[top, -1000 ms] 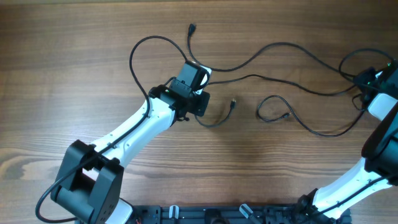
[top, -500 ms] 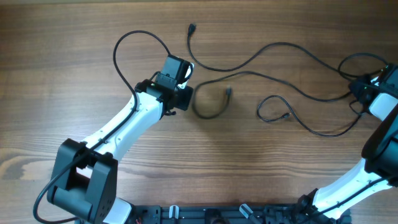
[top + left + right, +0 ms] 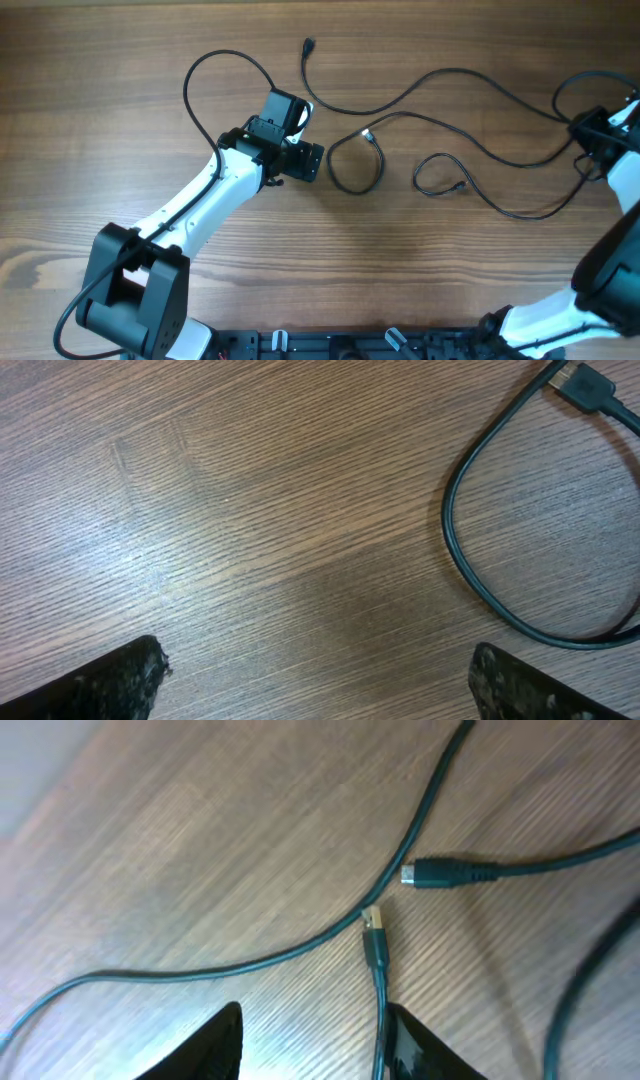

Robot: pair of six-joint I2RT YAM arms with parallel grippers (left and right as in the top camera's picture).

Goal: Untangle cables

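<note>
The left gripper (image 3: pixel 320 685) has spread wide and released its cable (image 3: pixel 447 530), which now lies looped just beside it on the table (image 3: pixel 120 80), while we see the right gripper (image 3: pixel 312 1038) parted over cables (image 3: pixel 378 960) we judge still tangled.

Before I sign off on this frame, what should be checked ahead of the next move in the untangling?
1. Is the left gripper open and empty? Ok: its fingers stand wide apart over the bare table.
2. Is the right gripper open? Ok: its jaws stand apart.
3. Is the right gripper clear of the cables? Cannot tell: the gold-tipped cord runs close beside one finger.
4. Are the cables separated? Not ok: the gold tip meets the long cable, and the cords bunch by the right gripper in the overhead view.
5. Is the looped cable free of the left gripper? Ok: it lies off to one side.
</note>
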